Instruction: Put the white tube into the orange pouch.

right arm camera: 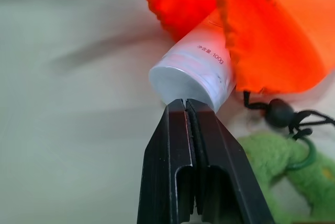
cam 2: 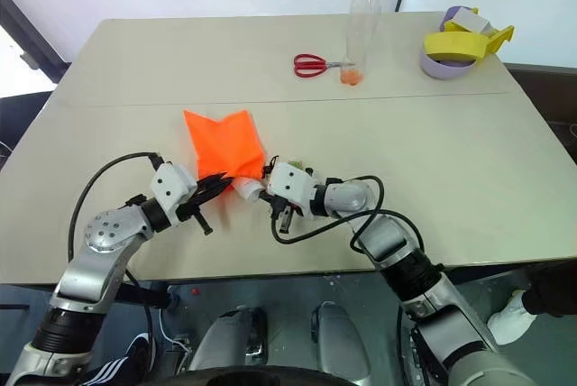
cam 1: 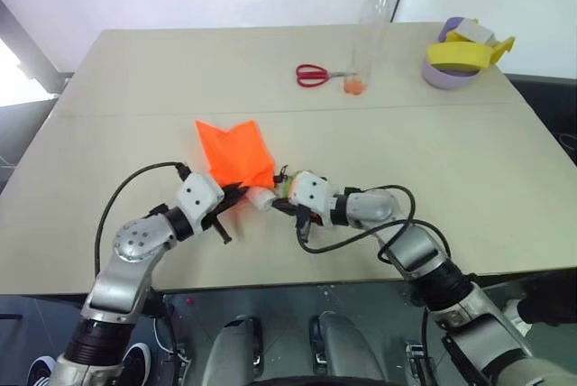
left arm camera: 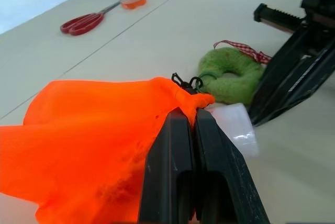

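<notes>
The orange pouch (cam 1: 236,151) is held up by its mouth at the table's near middle. My left gripper (cam 1: 236,191) is shut on the gathered fabric at the pouch's mouth (left arm camera: 183,101). The white tube (right arm camera: 193,69) sticks out of that mouth cap end first, and its rear part is hidden inside the orange fabric. My right gripper (right arm camera: 186,103) is shut with nothing between its fingers. Its tips sit right at the rim of the tube's cap. The pouch's dark cord has a black bead toggle, and a green plush ring lies beside the tube.
Red scissors (cam 1: 313,75) and a tall clear bottle (cam 1: 371,30) with a blue cap stand at the far middle of the table. Purple and yellow tape rolls (cam 1: 455,57) sit at the far right. The near table edge (cam 1: 297,282) runs just below both grippers.
</notes>
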You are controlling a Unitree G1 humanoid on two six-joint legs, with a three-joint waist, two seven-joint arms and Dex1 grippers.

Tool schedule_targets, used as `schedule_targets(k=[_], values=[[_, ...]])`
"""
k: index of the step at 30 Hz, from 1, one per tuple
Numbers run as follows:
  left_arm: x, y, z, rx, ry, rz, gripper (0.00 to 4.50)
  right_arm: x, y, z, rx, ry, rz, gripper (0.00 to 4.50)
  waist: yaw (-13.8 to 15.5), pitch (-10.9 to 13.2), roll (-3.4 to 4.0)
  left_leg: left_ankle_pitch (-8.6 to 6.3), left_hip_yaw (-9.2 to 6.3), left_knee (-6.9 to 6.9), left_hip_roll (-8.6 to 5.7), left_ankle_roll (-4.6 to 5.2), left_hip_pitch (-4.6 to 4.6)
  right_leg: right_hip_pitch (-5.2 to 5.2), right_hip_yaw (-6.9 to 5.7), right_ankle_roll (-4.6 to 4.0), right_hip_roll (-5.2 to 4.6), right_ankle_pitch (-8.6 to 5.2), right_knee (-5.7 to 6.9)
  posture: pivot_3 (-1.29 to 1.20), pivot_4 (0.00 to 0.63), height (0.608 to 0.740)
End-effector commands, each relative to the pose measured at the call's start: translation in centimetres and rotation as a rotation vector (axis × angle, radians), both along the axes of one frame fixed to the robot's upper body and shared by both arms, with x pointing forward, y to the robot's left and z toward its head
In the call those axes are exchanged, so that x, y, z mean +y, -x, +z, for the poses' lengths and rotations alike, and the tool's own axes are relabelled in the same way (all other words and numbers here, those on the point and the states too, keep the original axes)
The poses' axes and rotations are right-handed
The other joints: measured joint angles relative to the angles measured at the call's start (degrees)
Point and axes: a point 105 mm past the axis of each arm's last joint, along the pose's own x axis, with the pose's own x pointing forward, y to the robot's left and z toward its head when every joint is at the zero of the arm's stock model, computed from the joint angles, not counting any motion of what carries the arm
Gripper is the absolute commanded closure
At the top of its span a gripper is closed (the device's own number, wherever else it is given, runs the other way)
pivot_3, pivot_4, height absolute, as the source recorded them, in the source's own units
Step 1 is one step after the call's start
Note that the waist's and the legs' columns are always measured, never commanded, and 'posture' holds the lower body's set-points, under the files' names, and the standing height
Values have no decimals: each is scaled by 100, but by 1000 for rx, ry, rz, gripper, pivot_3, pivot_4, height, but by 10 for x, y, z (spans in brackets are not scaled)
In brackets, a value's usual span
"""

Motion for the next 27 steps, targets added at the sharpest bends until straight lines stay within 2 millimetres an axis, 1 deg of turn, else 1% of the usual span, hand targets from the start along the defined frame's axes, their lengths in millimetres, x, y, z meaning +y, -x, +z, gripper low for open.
schedule_targets(k=[1, 4, 7, 10, 11, 13, 15, 18, 22, 24, 27], values=[[-4, 2, 7, -33, 0, -14, 4500, 10, -7, 15, -65, -36, -17, 4437, -4, 0, 0, 0, 0, 0, 0, 0, 0, 0, 0, 0, 0, 0, 0, 0, 150, 740], [-5, 2, 8, -34, 0, -14, 4500, 16, -9, 13, -99, -19, -16, 4437, -7, 0, 0, 0, 1, 0, 0, 0, 0, 0, 0, 1, 0, 0, 1, 0, 150, 740], [-5, 1, 8, -36, 0, -15, 4500, 24, -14, 18, -99, -60, -42, 4437, -20, 0, 0, 0, 1, 1, 0, 0, 0, 0, 0, 1, 0, 1, 1, 0, 150, 740], [-6, 1, 8, -36, -1, -16, 4500, 29, -18, 21, -174, -29, -40, 4437, -25, 0, 0, 1, 1, 1, 0, -1, 1, -2, 0, 1, 1, 1, 9, 0, 150, 740], [-6, 1, 8, -36, -2, -16, 4500, 31, -19, 22, -167, -41, -44, 4437, -24, 0, 0, 2, 1, 3, 0, -2, 1, -2, 0, 1, 1, 1, 12, 0, 150, 740], [-6, 1, 8, -37, -1, -15, 4500, 37, -19, 25, -151, -75, -41, 4437, -26, 0, 0, 2, 1, 4, 0, -4, 3, -2, 0, 1, 1, 1, 14, 0, 150, 740], [-6, 1, 8, -35, -2, -13, 4500, 41, -18, 25, -169, -70, -36, 4437, -24, 0, 0, 2, 1, 3, 0, -4, 4, -2, 0, 1, 1, 1, 16, 0, 150, 740], [-6, 1, 7, -34, -3, -12, 4500, 48, -11, 27, -141, -111, -2, 4437, -20, 0, 0, 3, 2, 4, 0, -4, 3, -2, 0, 2, 1, 1, 16, 0, 150, 740], [-4, 1, 5, -25, -14, -1, 4500, 40, -6, 25, -167, -74, 22, 4437, -14, 0, 0, 2, 2, 5, -1, -4, 3, -1, -1, 2, 1, 1, 16, 0, 150, 740], [0, 1, 1, -16, -33, 9, 4500, 29, -3, 24, -145, -60, 37, 4437, -12, 0, 0, 2, 2, 5, -1, -4, 4, -1, -1, 2, 1, 1, 17, 0, 150, 740], [4, 2, -2, -9, -46, 15, 4500, 15, -2, 28, -132, -58, 36, 4437, 0, 0, 0, 2, 2, 5, -1, -4, 4, 0, -1, 2, 1, 1, 16, 0, 150, 740]])
